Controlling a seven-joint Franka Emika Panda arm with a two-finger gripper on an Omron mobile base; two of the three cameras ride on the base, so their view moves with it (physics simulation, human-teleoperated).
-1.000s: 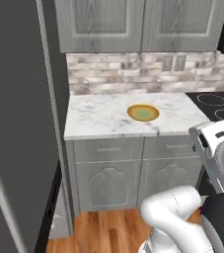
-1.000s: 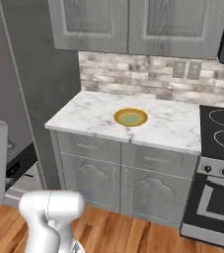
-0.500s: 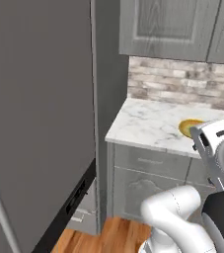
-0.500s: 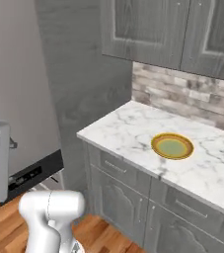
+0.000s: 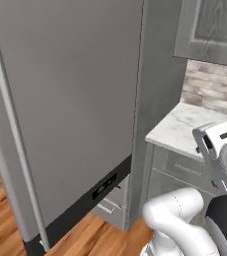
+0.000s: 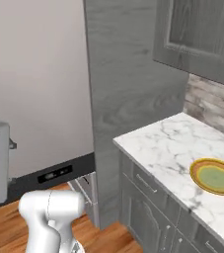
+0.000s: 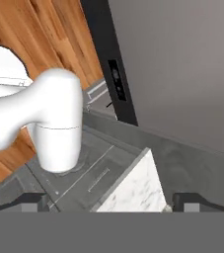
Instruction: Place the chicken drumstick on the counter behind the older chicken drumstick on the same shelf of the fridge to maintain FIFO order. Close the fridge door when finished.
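Okay, my gripper (image 7: 111, 200) is spread wide, gripping nothing. Drumstick's axis can't be judged. Yellow plate (image 6: 216, 176) sits flat on the counter (image 6: 168, 148).

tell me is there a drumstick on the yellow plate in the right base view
No, the yellow plate lies on the marble counter with only its bare greenish centre showing, no drumstick on it.
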